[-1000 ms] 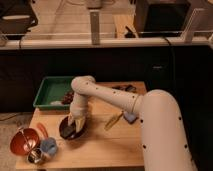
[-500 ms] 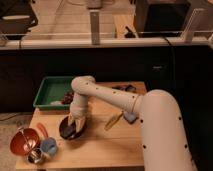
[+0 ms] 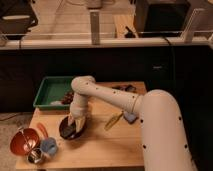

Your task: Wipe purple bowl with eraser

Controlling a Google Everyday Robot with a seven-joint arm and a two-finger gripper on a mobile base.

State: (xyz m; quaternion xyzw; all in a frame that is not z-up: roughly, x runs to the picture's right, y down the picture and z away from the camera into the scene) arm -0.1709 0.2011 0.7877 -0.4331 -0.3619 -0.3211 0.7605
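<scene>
Nothing seems to have shifted since the earlier frames: the arm keeps the same bend and the jaws [image 3: 76, 123] stay down inside the purple bowl [image 3: 68, 131]. Whether they are wide or narrow I cannot tell, and the eraser cannot be made out beneath them; only a dark patch shows at the bowl's middle.

That bowl sits on the left half of the wooden surface [image 3: 100, 147], toward its near side. Just to its left lies a slim orange-red piece [image 3: 42, 131], and beyond that stands the orange-red bowl [image 3: 24, 141] at the near left corner. A small blue cup [image 3: 49, 146] stands beside it, with a little metal cup [image 3: 35, 156] nearer still.

To the right of the purple bowl a yellow object [image 3: 113, 120] lies tilted on the wood, and a blue block [image 3: 130, 117] rests close to the arm's white body [image 3: 162, 130]. At the far left sits a green tray [image 3: 49, 91], with something dark red by its right end.
</scene>
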